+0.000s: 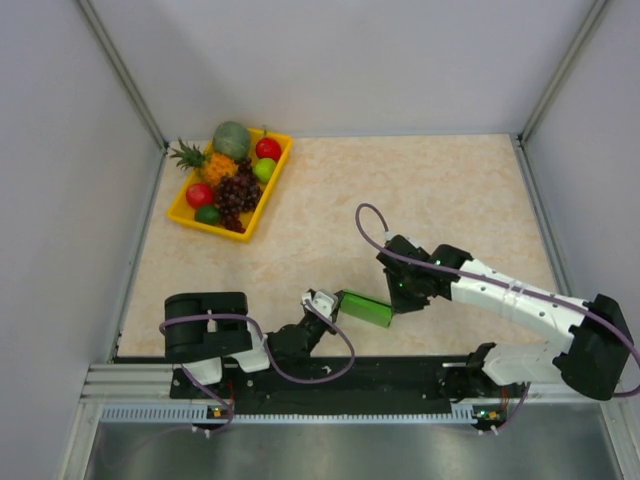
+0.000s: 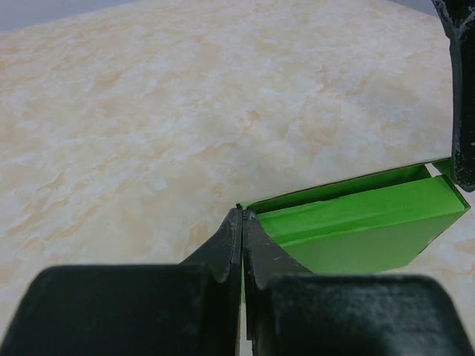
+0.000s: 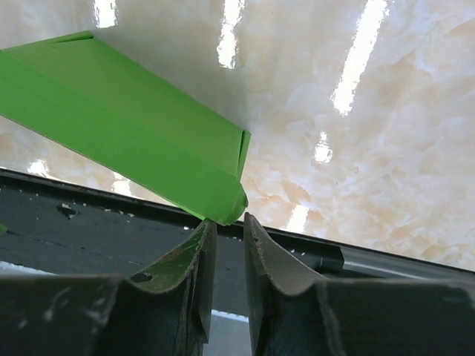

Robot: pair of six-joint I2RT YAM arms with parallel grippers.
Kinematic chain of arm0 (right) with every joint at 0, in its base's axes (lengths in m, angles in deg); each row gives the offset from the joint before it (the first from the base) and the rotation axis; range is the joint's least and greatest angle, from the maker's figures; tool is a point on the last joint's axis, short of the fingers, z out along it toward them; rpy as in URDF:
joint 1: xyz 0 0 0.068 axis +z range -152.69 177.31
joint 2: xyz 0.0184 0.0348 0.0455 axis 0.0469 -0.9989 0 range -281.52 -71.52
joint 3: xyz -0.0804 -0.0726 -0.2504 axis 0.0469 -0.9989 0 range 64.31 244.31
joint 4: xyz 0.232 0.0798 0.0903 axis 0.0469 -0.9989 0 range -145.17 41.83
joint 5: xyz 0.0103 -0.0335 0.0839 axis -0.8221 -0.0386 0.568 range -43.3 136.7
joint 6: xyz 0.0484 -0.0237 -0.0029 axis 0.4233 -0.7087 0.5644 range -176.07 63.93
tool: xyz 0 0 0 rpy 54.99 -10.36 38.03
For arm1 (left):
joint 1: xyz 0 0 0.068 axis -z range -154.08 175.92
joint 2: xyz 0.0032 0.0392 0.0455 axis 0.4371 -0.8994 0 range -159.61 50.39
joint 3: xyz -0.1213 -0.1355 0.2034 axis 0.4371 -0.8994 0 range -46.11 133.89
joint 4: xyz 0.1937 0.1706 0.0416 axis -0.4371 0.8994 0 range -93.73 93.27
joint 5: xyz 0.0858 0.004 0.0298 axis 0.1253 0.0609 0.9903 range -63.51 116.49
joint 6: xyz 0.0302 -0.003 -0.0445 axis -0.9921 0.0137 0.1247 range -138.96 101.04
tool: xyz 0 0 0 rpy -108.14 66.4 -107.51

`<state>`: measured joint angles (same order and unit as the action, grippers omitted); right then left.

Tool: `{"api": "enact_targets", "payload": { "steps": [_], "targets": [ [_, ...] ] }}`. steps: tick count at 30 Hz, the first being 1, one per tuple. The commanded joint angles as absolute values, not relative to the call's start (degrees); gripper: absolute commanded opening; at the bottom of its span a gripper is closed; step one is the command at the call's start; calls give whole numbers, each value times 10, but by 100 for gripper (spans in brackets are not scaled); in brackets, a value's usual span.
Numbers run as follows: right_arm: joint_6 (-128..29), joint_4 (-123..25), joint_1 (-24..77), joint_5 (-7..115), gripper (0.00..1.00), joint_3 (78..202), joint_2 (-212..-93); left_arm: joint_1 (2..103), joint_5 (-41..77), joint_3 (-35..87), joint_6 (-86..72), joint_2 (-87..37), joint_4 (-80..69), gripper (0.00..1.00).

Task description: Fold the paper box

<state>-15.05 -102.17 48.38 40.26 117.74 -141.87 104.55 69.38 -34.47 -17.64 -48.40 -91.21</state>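
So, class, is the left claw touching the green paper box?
Touching. The left wrist view shows the left claw shut, its tips pinching the near corner edge of the paper box.

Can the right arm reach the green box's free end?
Probably yes: the right gripper, open, sits at the free corner of the bright green paper box, nothing between; the left gripper pinches the other end.

Paper box (image 1: 365, 308) is near the front edge of the table (image 1: 430, 190), about mid-width, between both grippers. Left gripper (image 1: 330, 303) is on its left end, right gripper (image 1: 397, 300) at its right end, with the box corner just at the fingertips. Tray (image 1: 178, 208) is at the far left, well apart from the box, with fruit (image 1: 232, 195) in it.
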Motion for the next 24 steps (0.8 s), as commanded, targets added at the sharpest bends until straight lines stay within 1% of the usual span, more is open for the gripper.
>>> {"api": "enact_targets", "payload": {
  "steps": [1,4,6,10,11,12,15,16,17,19,24],
  "targets": [
    [-156,-1000,495,391,20,1204,-1430,1054,669,-360,-174,-510,-974,0],
    [-156,-999,498,385,17,1204,-1432,1055,669,-361,-175,-512,-976,0],
    [-159,-1003,507,370,18,1208,-1439,1055,669,-362,-174,-513,-979,0],
    [-154,-1006,532,334,36,1213,-1446,1055,669,-363,-175,-513,-982,0],
    [-152,-1006,538,326,36,1213,-1446,1055,669,-362,-174,-514,-983,0],
    [-150,-1006,546,314,35,1209,-1445,1055,669,-363,-175,-515,-983,0],
    [-143,-1004,554,280,29,1199,-1435,1055,668,-364,-175,-514,-984,0],
    [-141,-1004,558,271,24,1198,-1431,1055,668,-364,-174,-514,-984,0],
    [-139,-1002,558,269,22,1198,-1425,1054,668,-364,-175,-514,-984,0],
    [-139,-1002,558,267,19,1196,-1423,1055,668,-364,-175,-514,-983,0],
    [-138,-1001,558,273,18,1188,-1425,1055,668,-363,-176,-515,-983,0]
  ]
}}
